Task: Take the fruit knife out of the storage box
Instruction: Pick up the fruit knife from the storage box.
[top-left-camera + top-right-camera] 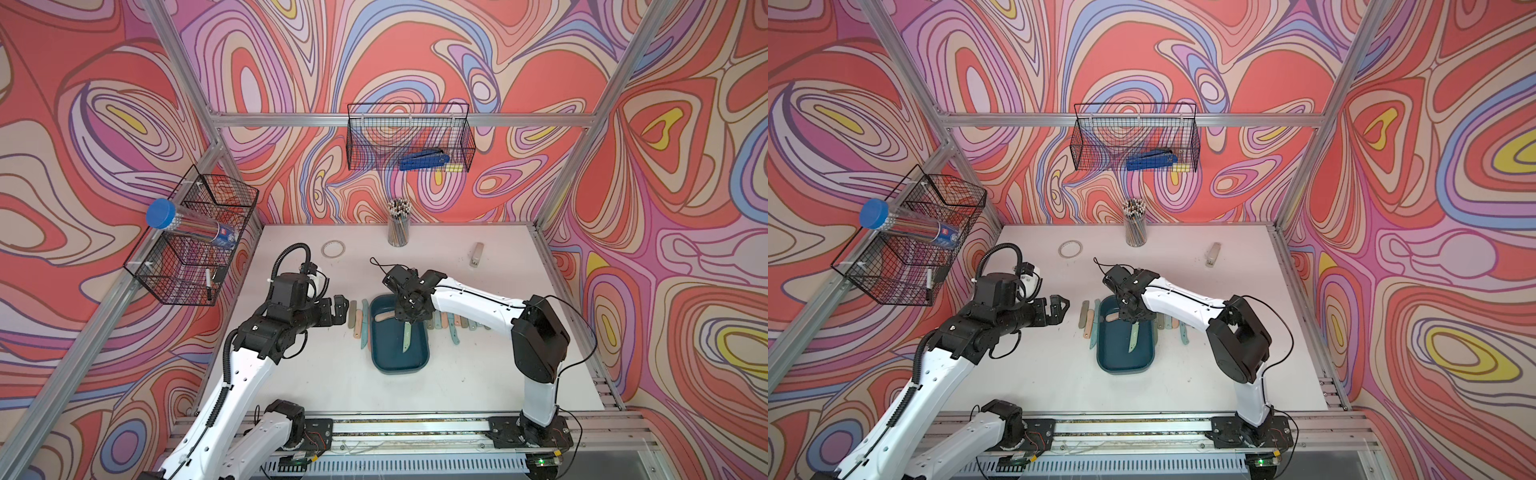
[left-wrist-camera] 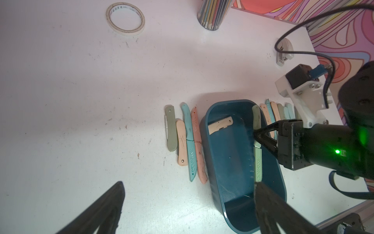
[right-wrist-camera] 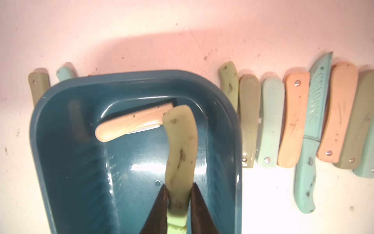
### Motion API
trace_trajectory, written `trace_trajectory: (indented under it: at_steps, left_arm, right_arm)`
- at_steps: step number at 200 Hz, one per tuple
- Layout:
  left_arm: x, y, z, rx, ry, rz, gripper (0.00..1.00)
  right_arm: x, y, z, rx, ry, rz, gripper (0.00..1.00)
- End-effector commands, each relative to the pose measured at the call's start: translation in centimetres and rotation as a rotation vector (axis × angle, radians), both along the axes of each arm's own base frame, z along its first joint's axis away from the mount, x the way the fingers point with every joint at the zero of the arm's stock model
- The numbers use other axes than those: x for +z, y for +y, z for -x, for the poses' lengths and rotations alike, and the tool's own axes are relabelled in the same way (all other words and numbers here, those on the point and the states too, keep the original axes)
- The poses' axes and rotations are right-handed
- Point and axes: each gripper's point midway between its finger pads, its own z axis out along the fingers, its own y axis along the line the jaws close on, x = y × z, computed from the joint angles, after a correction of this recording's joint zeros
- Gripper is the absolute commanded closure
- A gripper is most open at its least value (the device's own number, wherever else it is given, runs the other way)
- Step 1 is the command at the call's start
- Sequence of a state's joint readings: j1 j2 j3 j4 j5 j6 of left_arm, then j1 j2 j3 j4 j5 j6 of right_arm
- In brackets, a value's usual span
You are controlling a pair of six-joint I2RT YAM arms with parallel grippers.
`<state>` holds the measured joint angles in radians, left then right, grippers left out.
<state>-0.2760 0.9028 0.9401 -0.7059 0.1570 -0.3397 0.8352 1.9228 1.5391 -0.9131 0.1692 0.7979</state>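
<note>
Well, the right gripper (image 3: 179,188) has its jaws pinched narrow on the handle of the green knife (image 3: 181,145), so the grab itself looks made. The knife is unfolded: its handle reaches out ahead of the gripper and its blade runs back beneath it. All of it sits over the inside of the blue box (image 3: 60,121) directly below the gripper. I'd guess it is raised a little off the box floor, though I can't be sure. Just past the handle's tip, a folded peach knife (image 3: 129,123) lies on the floor of the box. Outside the box, a row of knives (image 3: 293,121) lies on the table (image 1: 316,374) to one side of the gripper, and a shorter row (image 2: 186,141) lies on the other side. The left gripper (image 1: 338,311) hovers beside that shorter row, jaws spread wide and holding nothing. As I judge it, the job is partway done. The knife has yet to be lifted clear of the box wall, carried sideways and set down on the table, and the peach knife is untouched.
</note>
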Motion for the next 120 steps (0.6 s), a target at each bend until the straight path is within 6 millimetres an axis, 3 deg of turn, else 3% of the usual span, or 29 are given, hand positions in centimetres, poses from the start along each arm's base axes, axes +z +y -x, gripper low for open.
trace_trajectory:
  at_steps: [1, 27, 51, 81, 120]
  left_arm:
    - [0.2, -0.1, -0.1, -0.015, -0.017, -0.006, 0.00]
    - [0.1, -0.1, -0.1, -0.015, -0.018, -0.005, 0.00]
    - [0.2, -0.3, -0.1, -0.023, -0.021, 0.000, 0.00]
    - [0.2, -0.4, -0.1, -0.029, -0.020, 0.004, 0.00]
    - [0.1, -0.5, 0.0, -0.034, -0.016, 0.007, 0.00]
  right_arm:
    - [2.2, -0.6, -0.5, 0.021, -0.054, 0.015, 0.81]
    - [3.6, -1.5, -0.6, 0.013, -0.067, 0.013, 0.81]
    - [5.7, -4.2, -0.8, -0.017, -0.073, -0.007, 0.81]
    - [8.4, -9.7, -0.9, -0.068, -0.099, 0.004, 0.81]
    - [7.1, -18.6, -0.8, -0.171, -0.050, 0.024, 0.81]
